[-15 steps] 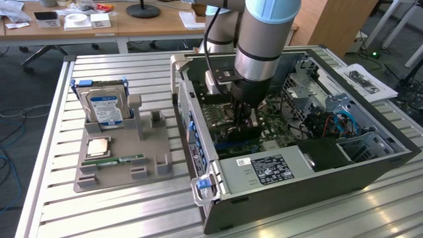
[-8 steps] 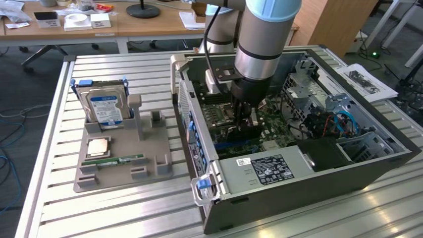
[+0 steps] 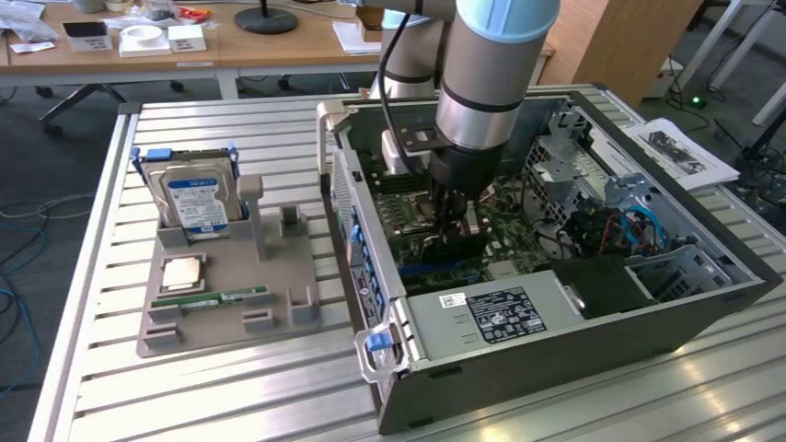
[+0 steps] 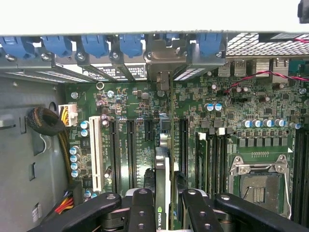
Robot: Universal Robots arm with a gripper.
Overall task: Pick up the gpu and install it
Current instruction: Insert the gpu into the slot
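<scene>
A Universal Robots arm (image 3: 491,83) is reaching down into an open computer case (image 3: 687,304) lying on a slatted metal counter (image 3: 221,387), its gripper (image 4: 164,203) clamped on the gpu (image 4: 163,179), a slim card seen edge-on between the two black fingers (image 4: 141,208). The card is standing upright over the green motherboard (image 4: 231,111), in line with the row of long black expansion slots (image 4: 130,150), its silver end bracket (image 4: 164,63) sitting against the case's rear wall among the blue slot clips (image 4: 94,46). Whether the card's edge is fully seated in a slot cannot be told. In the exterior view, the gripper is working deep in the middle of the case. To the exterior view's left of the case, a grey parts holder (image 3: 227,285) is carrying a hard drive (image 3: 197,198) standing upright, with a memory stick (image 3: 215,299) lying flat nearer the front.
</scene>
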